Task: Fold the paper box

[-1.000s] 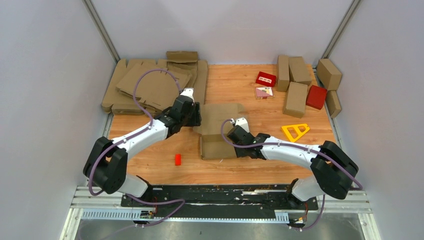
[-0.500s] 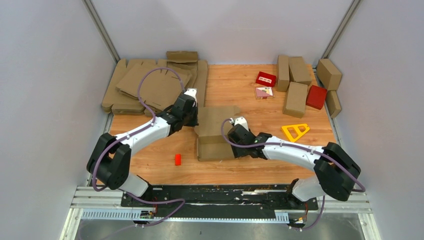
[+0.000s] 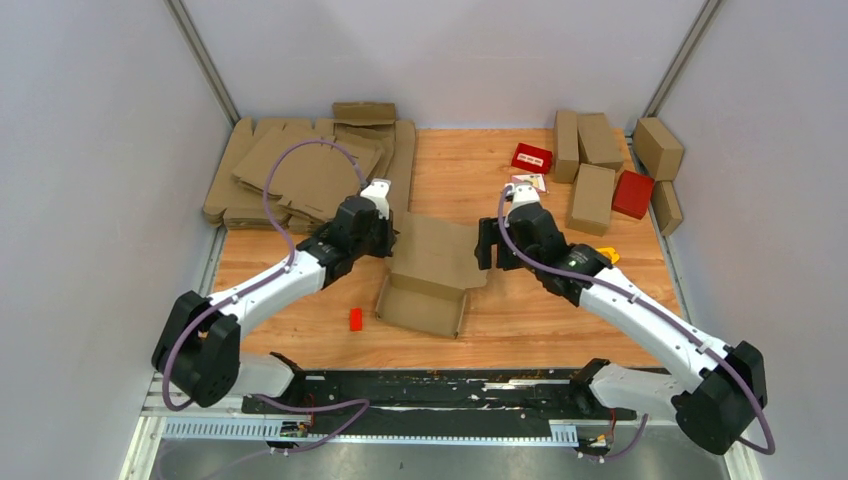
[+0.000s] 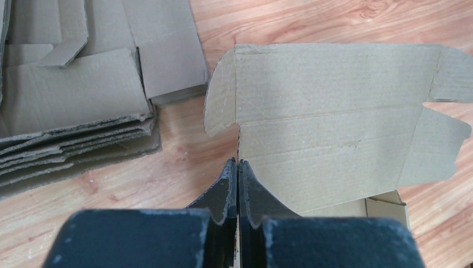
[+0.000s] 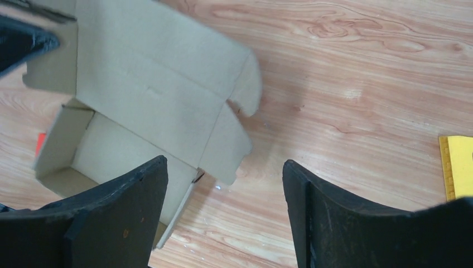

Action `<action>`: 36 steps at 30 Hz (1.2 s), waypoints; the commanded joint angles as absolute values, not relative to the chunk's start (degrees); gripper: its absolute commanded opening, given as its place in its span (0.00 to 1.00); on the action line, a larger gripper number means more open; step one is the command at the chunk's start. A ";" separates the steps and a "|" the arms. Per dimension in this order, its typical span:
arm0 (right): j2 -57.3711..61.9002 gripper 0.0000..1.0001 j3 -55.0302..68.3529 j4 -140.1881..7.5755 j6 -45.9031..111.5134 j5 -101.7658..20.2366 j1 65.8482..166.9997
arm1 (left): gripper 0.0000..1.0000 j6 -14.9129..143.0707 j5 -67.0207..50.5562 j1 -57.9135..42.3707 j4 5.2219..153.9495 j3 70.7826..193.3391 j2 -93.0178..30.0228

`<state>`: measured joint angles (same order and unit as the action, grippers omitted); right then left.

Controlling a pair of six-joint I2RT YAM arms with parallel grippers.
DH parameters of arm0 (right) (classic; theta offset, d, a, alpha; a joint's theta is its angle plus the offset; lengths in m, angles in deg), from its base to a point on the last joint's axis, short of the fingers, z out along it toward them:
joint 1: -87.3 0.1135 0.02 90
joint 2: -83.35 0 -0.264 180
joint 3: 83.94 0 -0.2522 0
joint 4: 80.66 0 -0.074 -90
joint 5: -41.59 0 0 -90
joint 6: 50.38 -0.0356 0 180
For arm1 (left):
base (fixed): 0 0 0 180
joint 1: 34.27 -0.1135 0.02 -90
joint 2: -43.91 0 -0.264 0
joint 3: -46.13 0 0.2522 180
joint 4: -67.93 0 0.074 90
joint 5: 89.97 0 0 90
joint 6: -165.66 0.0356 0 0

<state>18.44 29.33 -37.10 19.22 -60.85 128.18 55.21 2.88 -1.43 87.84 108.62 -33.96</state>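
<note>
**A:** From above, where does the job stand?

**B:** The plain brown cardboard paper box (image 3: 430,275) lies in the middle of the wooden counter (image 3: 560,320), between the two arms. Its near half is already a tray with the walls up. The lid panel and its side flaps lie open toward the back. I'd call it roughly half done, with the lid to close and the flaps to tuck.

**A:** And against a second ago?

**B:** The right pincer (image 3: 489,243) sat low at the tray's right side then. Now it is up beside the lid's right edge, clear of the card. The box has swung, and its near end is closer to the small red block (image 3: 355,319). The left pincer (image 3: 388,228) is at the lid's left edge.

**A:** Left wrist?

**B:** Its fingers (image 4: 226,184) are pressed together, clamped on the lid's left edge. The stack of flat brown cardboard sheets (image 4: 72,111) lies to the left.

**A:** Right wrist?

**B:** The fingers (image 5: 128,206) stand wide apart with nothing between them. The box lies to the left with its tray open.
</note>
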 commanded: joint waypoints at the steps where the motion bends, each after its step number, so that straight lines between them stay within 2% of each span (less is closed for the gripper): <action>1: 19.53 0.72 30.49 -41.79 19.12 -52.06 123.06 | 0.00 55.36 0.54 -1.60 80.36 105.04 -29.22; 10: 12.08 0.54 29.21 -43.51 18.09 -42.48 117.50 | 0.00 54.07 0.38 -1.58 76.77 99.72 -23.66; 16: 7.98 0.52 28.40 -44.25 19.01 -39.36 117.06 | 0.00 53.57 -0.76 -1.59 76.33 98.92 -22.74; 23: 5.91 0.43 28.16 -44.65 18.66 -37.70 116.94 | 0.00 53.35 -1.03 -1.60 76.10 98.75 -23.42; 29: 2.29 0.28 25.52 -42.61 17.24 -33.80 116.92 | 0.00 52.43 -2.07 -1.64 75.56 98.83 -24.03; 31: 1.69 0.20 25.14 -42.83 16.59 -32.82 116.92 | 0.00 52.03 -1.99 -1.58 75.22 98.85 -24.37; 33: 1.73 0.08 24.64 -42.75 16.18 -33.47 116.87 | 0.00 51.53 -1.93 -1.63 75.07 98.95 -24.59; 36: 3.10 0.00 23.10 -41.42 16.80 -36.41 116.96 | 0.00 50.67 -0.43 -0.91 75.10 99.58 -24.83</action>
<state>1.68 27.31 -40.99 17.27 -35.43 117.01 52.74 -0.86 -1.47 78.60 98.87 -24.49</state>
